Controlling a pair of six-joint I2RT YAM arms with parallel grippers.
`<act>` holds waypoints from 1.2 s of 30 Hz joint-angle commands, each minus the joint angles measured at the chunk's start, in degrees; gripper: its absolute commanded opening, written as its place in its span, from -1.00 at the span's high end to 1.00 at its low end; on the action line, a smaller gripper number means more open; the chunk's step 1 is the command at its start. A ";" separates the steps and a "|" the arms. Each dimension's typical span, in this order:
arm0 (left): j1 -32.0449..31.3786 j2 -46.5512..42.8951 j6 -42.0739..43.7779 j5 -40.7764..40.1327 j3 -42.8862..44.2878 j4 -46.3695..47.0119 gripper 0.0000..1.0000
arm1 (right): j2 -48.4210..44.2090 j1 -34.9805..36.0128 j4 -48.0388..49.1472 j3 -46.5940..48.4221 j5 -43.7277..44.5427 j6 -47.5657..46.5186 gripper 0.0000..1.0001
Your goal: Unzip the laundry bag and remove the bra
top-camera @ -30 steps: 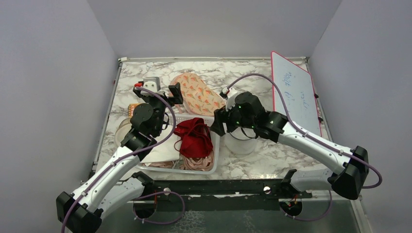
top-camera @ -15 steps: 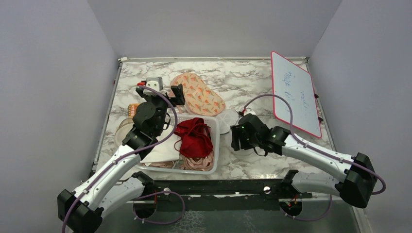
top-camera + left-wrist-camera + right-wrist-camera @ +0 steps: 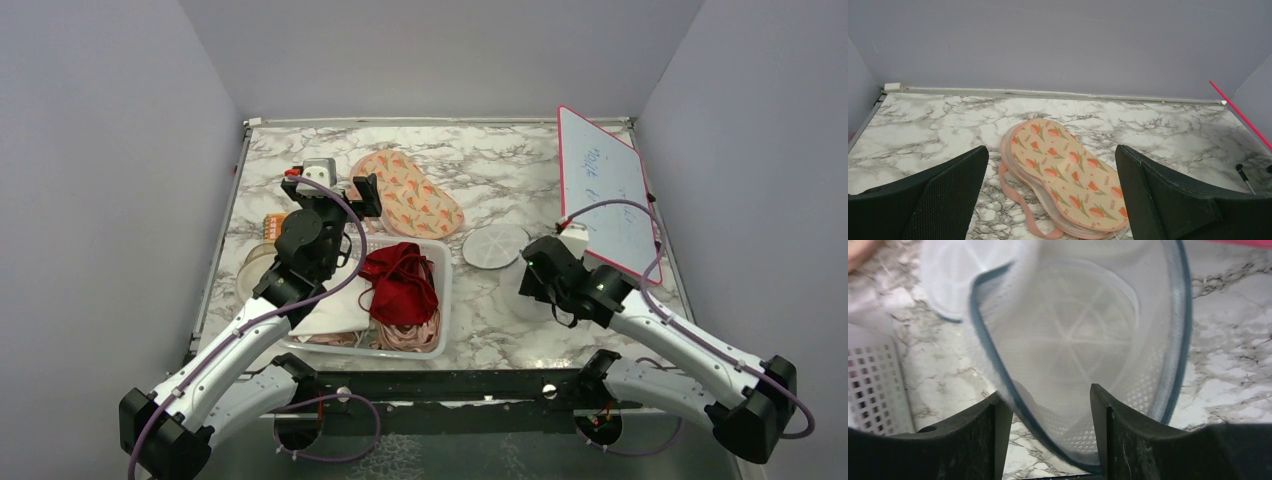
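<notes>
The right gripper (image 3: 1046,396), part-open astride the empty laundry bag (image 3: 1068,340), is swinging back right from the basket (image 3: 446,300) now holding the bra (image 3: 400,280), suggesting removal is finished, while the left gripper (image 3: 1051,152) is idling wide open.

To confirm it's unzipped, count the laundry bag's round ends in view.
2. One round end lies flat on the table, right of the basket. The other forms the bottom of the laundry bag, seen through its open mouth between the right fingers. None seems hidden.
</notes>
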 commanded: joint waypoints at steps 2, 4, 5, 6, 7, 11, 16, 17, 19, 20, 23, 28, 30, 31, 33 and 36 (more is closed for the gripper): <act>-0.27 -0.08 -0.45 1.43 1.06 0.49 -0.87 | -6.49 -0.19 6.28 1.33 -4.97 -9.78 -0.28; -0.25 0.07 -0.44 1.49 1.05 0.41 -0.87 | -7.27 -0.18 10.90 2.09 -14.38 -17.37 -0.33; -0.25 0.14 -0.44 1.50 1.09 0.40 -0.87 | -7.21 -0.18 11.02 3.07 -16.01 -18.19 -0.34; -0.25 0.15 -0.44 1.61 1.13 0.33 -0.87 | -6.97 -0.22 10.48 4.11 -16.54 -18.57 -0.37; -0.25 0.22 -0.44 1.55 1.14 0.31 -0.87 | -6.78 -0.22 10.20 5.19 -17.05 -19.92 -0.39; -0.26 0.26 -0.60 1.91 1.22 0.25 -0.87 | -4.10 -0.17 12.79 8.09 -21.00 -27.18 -0.43; -0.37 0.48 -0.88 2.13 1.21 0.25 -0.87 | 7.43 -0.17 10.17 16.24 -14.47 -33.22 -0.42; -0.37 0.51 -0.88 2.12 1.21 0.24 -0.87 | 9.87 -0.17 10.46 17.46 -12.39 -33.88 -0.40; -0.35 0.45 -0.88 2.15 1.31 0.18 -0.87 | 15.02 -0.19 12.05 19.60 -11.60 -34.89 -0.36; -0.39 0.42 -0.89 2.13 1.27 0.17 -0.87 | 18.31 -0.22 12.09 21.15 -11.22 -33.73 -0.35; -0.34 0.44 -0.73 1.97 1.31 0.13 -0.87 | 26.69 -0.27 12.54 24.99 -8.03 -27.17 -0.35; -0.45 0.27 -0.70 1.97 1.32 0.11 -0.87 | 34.91 -0.84 21.65 25.33 -5.44 -20.11 -0.31; -0.46 0.28 -0.70 2.01 1.31 0.15 -0.87 | 38.66 -1.17 20.66 27.40 -1.26 -16.00 -0.28; -0.50 0.34 -0.70 2.10 1.31 0.14 -0.87 | 40.44 -1.43 19.38 28.68 1.78 -13.44 -0.24; -0.61 0.40 -0.78 2.28 1.42 0.14 -0.87 | 44.16 -2.14 17.17 31.99 5.41 -9.49 -0.17; -0.73 0.40 -0.96 2.82 1.57 0.06 -0.87 | 49.43 -4.09 14.19 36.78 4.98 -6.31 -0.14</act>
